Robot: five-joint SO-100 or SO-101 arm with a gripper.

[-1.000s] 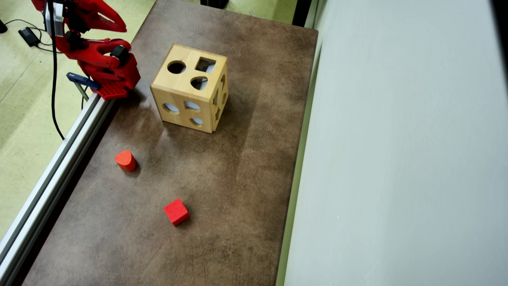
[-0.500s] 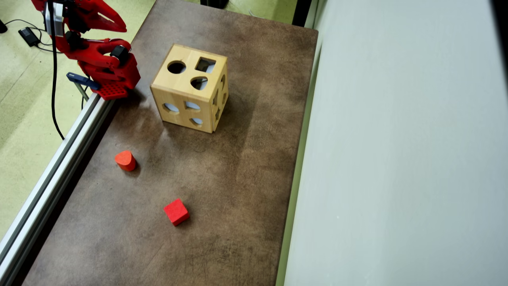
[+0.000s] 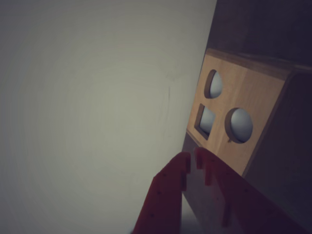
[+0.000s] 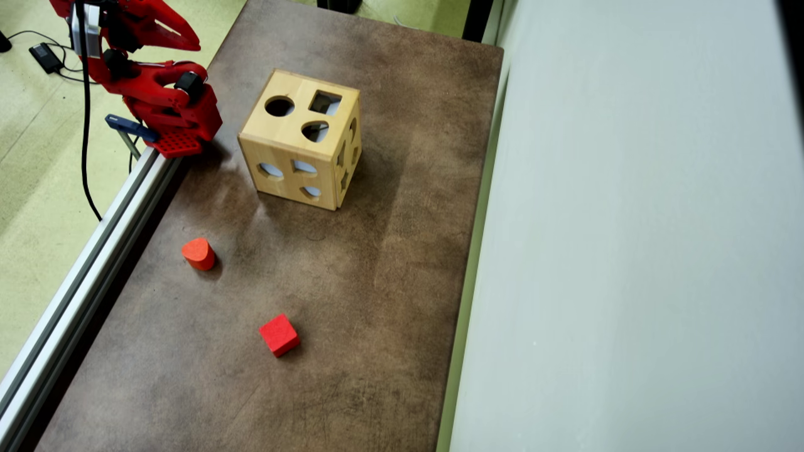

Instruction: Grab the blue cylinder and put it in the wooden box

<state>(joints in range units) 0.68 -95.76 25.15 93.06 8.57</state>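
A brown table (image 4: 352, 282) is lying beside a pale wall. The gripper (image 3: 192, 161), fingertips pressed nearly together on nothing, is facing the one wooden box (image 4: 300, 138). No blue cylinder is showing anywhere; one red cube (image 4: 279, 334) and one red-orange rounded block (image 4: 198, 253) are sitting well apart.

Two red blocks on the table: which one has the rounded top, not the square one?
The orange-red block, nearer the metal rail. The other, the red cube, lies farther from the wooden box.
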